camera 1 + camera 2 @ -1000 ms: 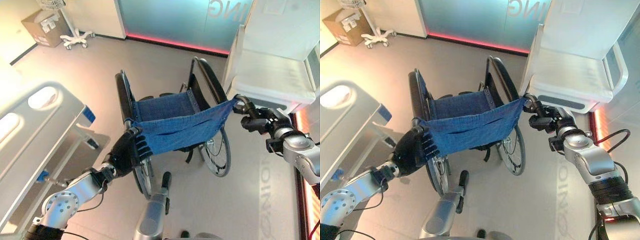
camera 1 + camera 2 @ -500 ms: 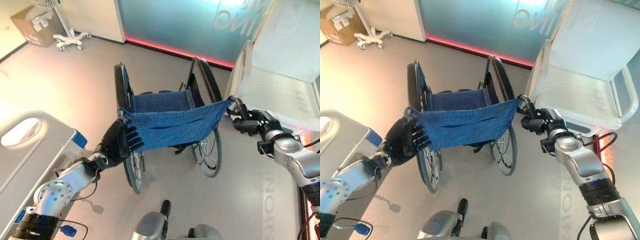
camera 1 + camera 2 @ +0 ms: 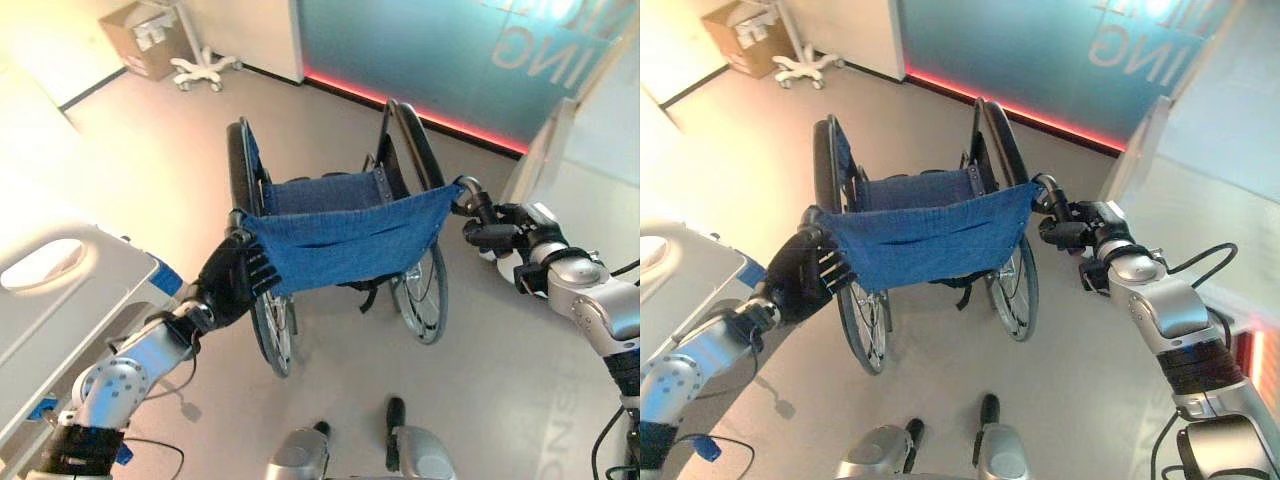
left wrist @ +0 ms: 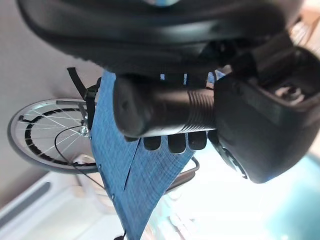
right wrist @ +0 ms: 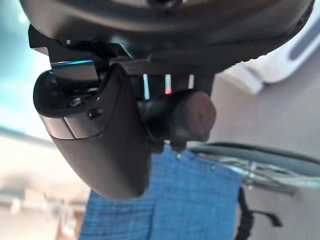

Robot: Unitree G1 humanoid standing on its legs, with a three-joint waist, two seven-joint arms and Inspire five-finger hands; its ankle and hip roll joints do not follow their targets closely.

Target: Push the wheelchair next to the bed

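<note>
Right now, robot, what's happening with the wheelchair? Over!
Left hand and right hand shut on the push handles. Wheelchair upright on open floor. Bed at my left. Nothing between them.

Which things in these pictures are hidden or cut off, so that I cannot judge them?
- Wheelchair front: footrests and front wheels are hidden under the blue seat and backrest cloth in both eye views.
- Bed: cut off by the left edge of the left eye view.
- Left hand: its palm covers the left push handle there.
- Right hand: its thumb covers most of the right handle in the right wrist view.
</note>
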